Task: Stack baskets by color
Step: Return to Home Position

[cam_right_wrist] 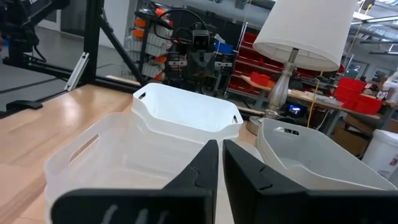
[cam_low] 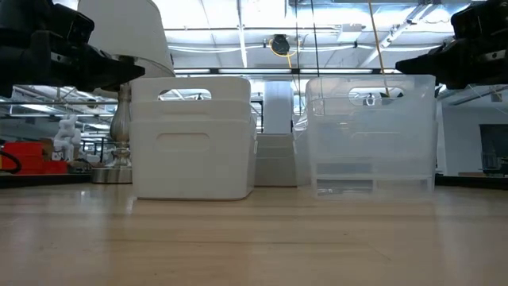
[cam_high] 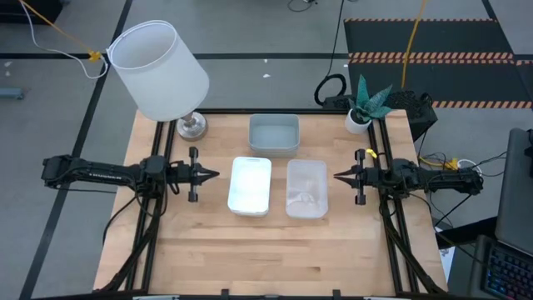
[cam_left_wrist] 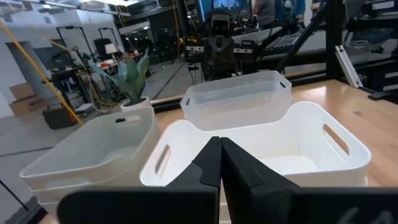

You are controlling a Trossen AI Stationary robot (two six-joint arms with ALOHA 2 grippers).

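Observation:
Three stacks of baskets stand on the table's middle. The white baskets [cam_high: 250,185] sit left of centre, the clear baskets [cam_high: 306,188] right of them, the grey-blue baskets [cam_high: 274,133] behind both. Each stack rests on its bottom. My left gripper [cam_high: 215,175] hovers shut to the left of the white baskets [cam_left_wrist: 261,146], pointing level at them. My right gripper [cam_high: 338,176] hovers shut to the right of the clear baskets [cam_right_wrist: 118,165], pointing level at them. Neither touches anything.
A lamp with a big white shade [cam_high: 158,71] and a silver foot [cam_high: 191,126] stands at the far left corner. A small potted plant [cam_high: 363,107] stands at the far right corner. The table's near half [cam_high: 275,258] is bare wood.

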